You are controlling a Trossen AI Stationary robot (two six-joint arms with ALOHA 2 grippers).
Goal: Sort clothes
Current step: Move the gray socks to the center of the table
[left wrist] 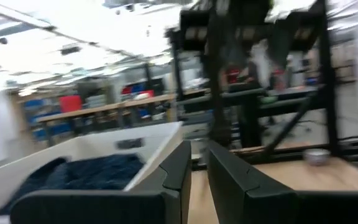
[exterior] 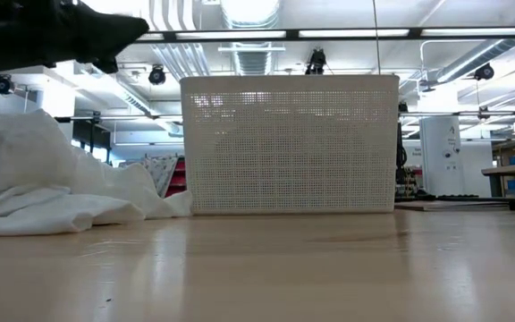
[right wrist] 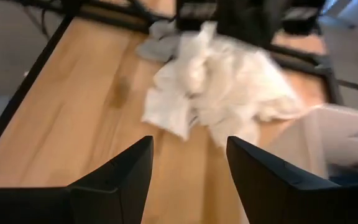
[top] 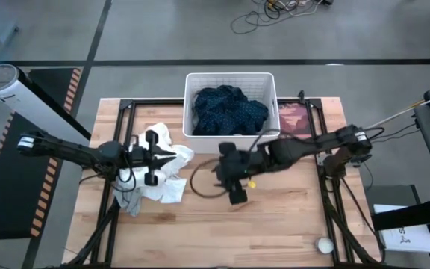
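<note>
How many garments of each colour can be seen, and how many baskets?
Dark navy dotted garment, in the basket: 1
White garments, one heap on the table; separate pieces cannot be told: at least 1
Grey garment, at the heap's edge: 1
White plastic basket: 1
Teal garment: 0 visible
Total: at least 3 garments and 1 basket

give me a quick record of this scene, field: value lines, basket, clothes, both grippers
basket: white, at the table's far middle, holds the navy dotted garment
white clothes: heaped on the table left of the basket, a grey garment at the edge
left gripper: over the white heap, fingers nearly closed, empty
right gripper: open, empty, in front of the basket
</note>
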